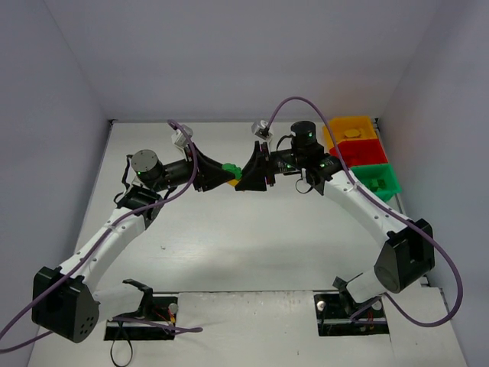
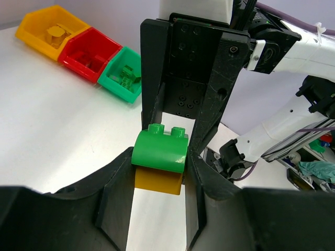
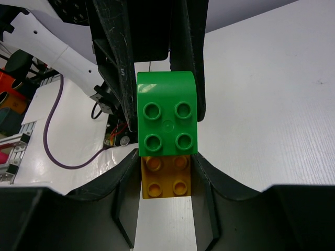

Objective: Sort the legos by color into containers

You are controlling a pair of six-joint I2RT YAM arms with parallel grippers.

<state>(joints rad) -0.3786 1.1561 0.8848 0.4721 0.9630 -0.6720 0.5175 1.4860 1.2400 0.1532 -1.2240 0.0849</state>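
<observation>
Green lego [image 3: 167, 117] is stuck to a yellow-orange lego [image 3: 166, 180], held in the air over mid-table. The left gripper [image 2: 158, 172] is clamped on the green one. The right gripper [image 3: 166, 172] closely flanks the yellow-orange one, though I cannot tell if it grips. Likely step: splitting the pair, which calls for a firm opposing pull, then the green bin [image 2: 115, 90] and yellow-orange bin [image 2: 36, 42] at far right. No writing is legible.

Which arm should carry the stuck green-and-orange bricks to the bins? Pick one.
Right. Both grippers clasp the bricks mid-table, but the three bins sit just beyond the right gripper, far from the left gripper.
</observation>
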